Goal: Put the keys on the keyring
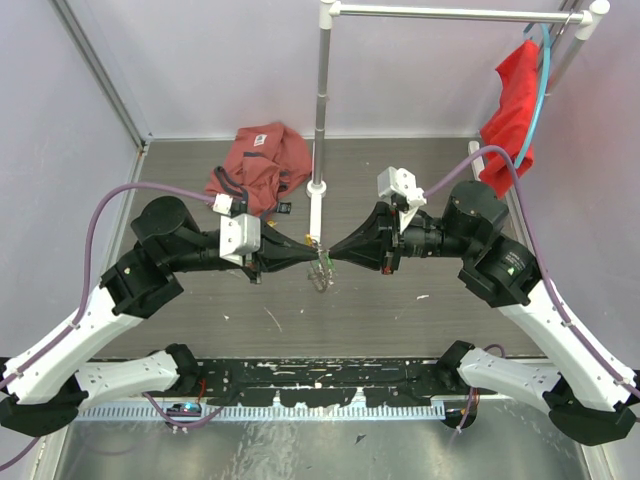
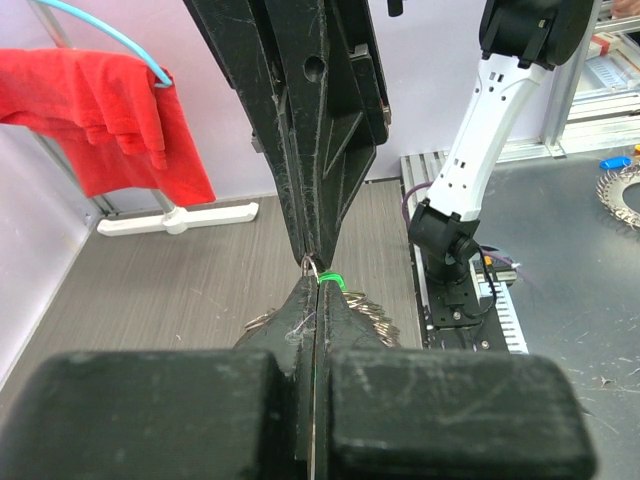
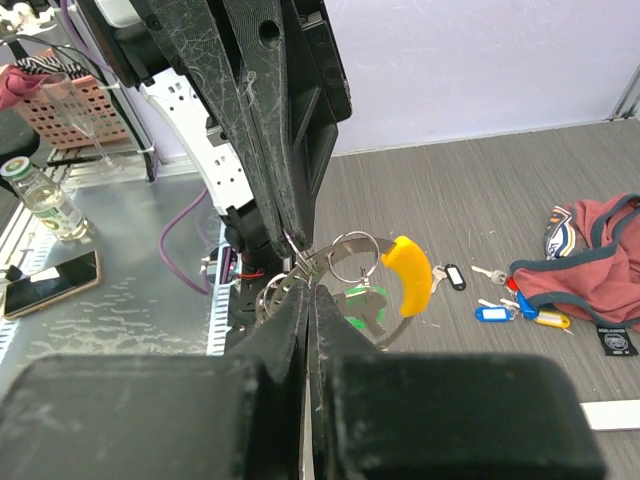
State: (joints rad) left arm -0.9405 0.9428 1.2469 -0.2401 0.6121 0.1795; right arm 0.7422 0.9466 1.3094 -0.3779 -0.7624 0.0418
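Both grippers meet tip to tip above the middle of the table. My left gripper [image 1: 308, 247] [image 2: 316, 288] is shut on a thin wire ring at the end of the keyring [image 1: 320, 272]. My right gripper [image 1: 329, 250] [image 3: 308, 292] is shut on the keyring's metal strip beside it. The keyring [image 3: 352, 252] carries a curved yellow tag [image 3: 408, 275], and a green-tagged key [image 3: 362, 302] hangs from it. A bunch of silvery keys [image 2: 375, 312] dangles below the fingers. Several loose keys [image 3: 520, 312] with blue, yellow and black tags lie on the table.
A red bag [image 1: 262, 160] [image 3: 590, 262] lies at the back of the table beside the loose keys. A white stand with a pole [image 1: 318, 195] rises just behind the grippers. A red cloth [image 1: 512, 100] [image 2: 110, 120] hangs from the rail at the right.
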